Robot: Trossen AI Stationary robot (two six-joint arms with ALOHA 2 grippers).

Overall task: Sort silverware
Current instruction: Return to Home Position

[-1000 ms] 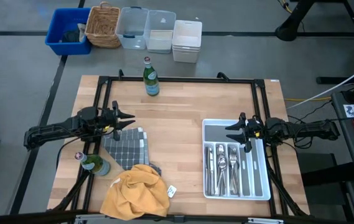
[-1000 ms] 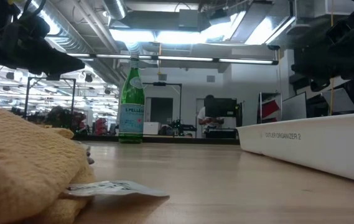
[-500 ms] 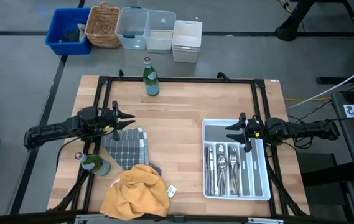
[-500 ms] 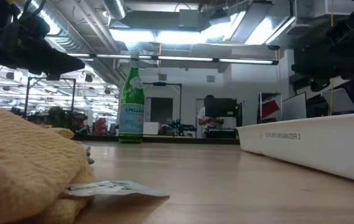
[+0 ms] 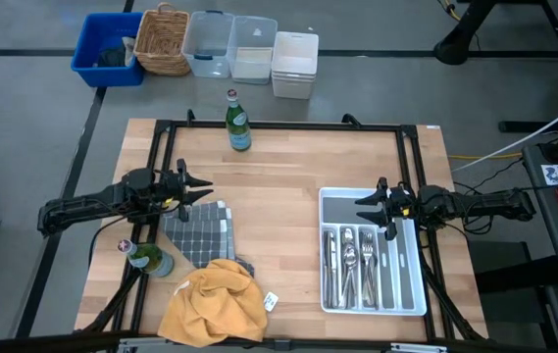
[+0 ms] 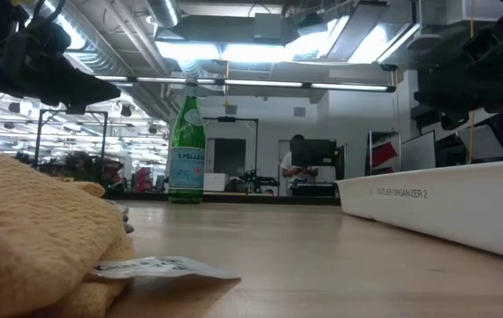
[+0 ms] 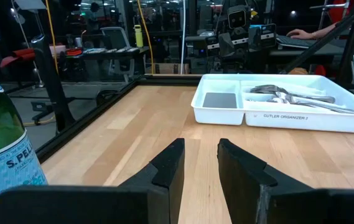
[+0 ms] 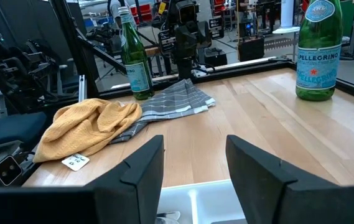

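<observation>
From above, the silverware [image 5: 357,267] lies in the white tray [image 5: 372,311] by the right edge of the desk [image 5: 279,186]; the middle is bare wood. The left end effector [image 5: 204,188] hangs spread near the left edge, and the right end effector [image 5: 361,210] hangs spread over the tray. Down low, wood lies open between the yellow cloth [image 6: 30,221] and the tray.

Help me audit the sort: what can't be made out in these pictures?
- High view: the silverware in the white tray is too small to count or check piece by piece.
- Low view: the tray's wall hides its contents.
- High view: anything under the yellow cloth is covered.
- Right wrist view: the right gripper and the bottom edge cut off the tray.
</observation>
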